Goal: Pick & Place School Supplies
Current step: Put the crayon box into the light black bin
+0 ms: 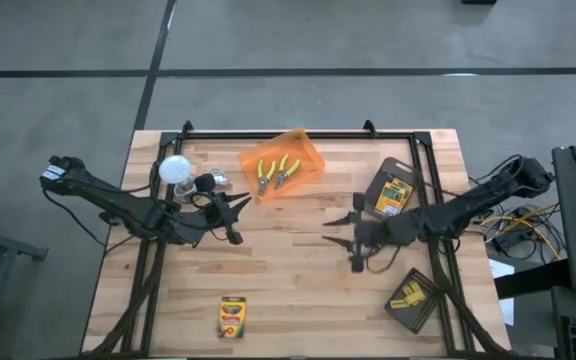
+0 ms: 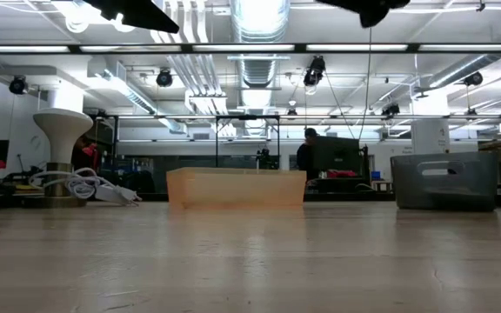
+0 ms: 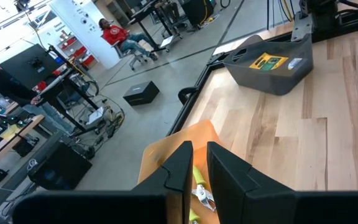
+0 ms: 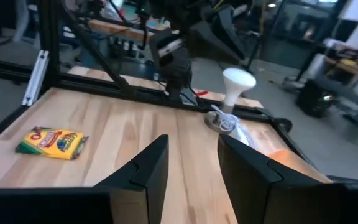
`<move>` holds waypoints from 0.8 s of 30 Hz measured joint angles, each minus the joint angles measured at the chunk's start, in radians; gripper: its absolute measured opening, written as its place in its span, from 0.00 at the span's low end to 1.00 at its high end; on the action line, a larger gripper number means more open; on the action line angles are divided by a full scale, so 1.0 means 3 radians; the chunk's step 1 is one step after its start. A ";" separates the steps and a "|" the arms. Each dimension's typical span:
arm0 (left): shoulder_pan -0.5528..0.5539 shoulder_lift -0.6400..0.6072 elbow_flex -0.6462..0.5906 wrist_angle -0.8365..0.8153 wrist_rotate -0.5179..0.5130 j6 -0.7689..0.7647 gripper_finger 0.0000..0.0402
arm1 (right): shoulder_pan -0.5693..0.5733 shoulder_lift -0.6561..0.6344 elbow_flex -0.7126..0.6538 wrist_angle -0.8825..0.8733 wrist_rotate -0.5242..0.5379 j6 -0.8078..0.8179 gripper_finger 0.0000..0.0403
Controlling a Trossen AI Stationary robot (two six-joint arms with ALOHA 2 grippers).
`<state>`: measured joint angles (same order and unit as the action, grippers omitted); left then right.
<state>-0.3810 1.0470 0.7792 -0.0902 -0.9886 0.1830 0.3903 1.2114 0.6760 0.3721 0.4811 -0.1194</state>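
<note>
A: Where was the left hand (image 1: pixel 236 218)?
B: Over the bench (image 1: pixel 298 300), left of centre, just beside the orange bin (image 1: pixel 308 158) and the white ball w/ cable (image 1: pixel 174 168). Fingers (image 3: pixel 179 165) nearly together, only a thin gap btwn them, nothing in it.

A: And the right hand (image 1: pixel 348 240)?
B: Mid-bench, right of centre, pointing toward the left arm. Fingers (image 4: pixel 151 165) clearly apart, gap empty, bare wood showing through.

A: Supplies?
B: One crayon box (image 1: pixel 232 317) lay flat near the front edge, left of middle, well apart from both hands. The right wrist view caught it too (image 4: pixel 52 142). A yellow pack (image 1: pixel 395 194) sat in the dark tray (image 1: pixel 378 183) at the back right. Little yellow blocks were in the other dark tray (image 1: pixel 420 312), front right. Two yellow-handled pliers (image 1: pixel 277 172) lay side by side inside the orange bin.

A: Little yellow blocks?
B: In the front right tray.

A: Anything in the room?
B: A person in a red top (image 3: pixel 113 32) seated well beyond the bench.
</note>
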 joint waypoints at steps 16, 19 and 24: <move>-0.0001 0.0000 0.0000 -0.0001 0.0000 0.0000 0.13 | -0.1198 -0.1341 -0.0254 -0.0968 -0.1600 -0.0026 0.34; 0.0000 0.0000 0.0000 -0.0001 0.0000 0.0001 0.13 | -0.1188 -0.1464 -0.0282 -0.1161 -0.1608 -0.0033 0.34; -0.0001 0.0000 0.0001 0.0000 0.0000 0.0001 0.13 | -0.1185 -0.1461 -0.0337 -0.1172 -0.1607 0.0132 0.34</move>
<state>-0.3813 1.0470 0.7795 -0.0902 -0.9886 0.1833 0.0349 0.7731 0.5750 0.0204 -0.0010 -0.0797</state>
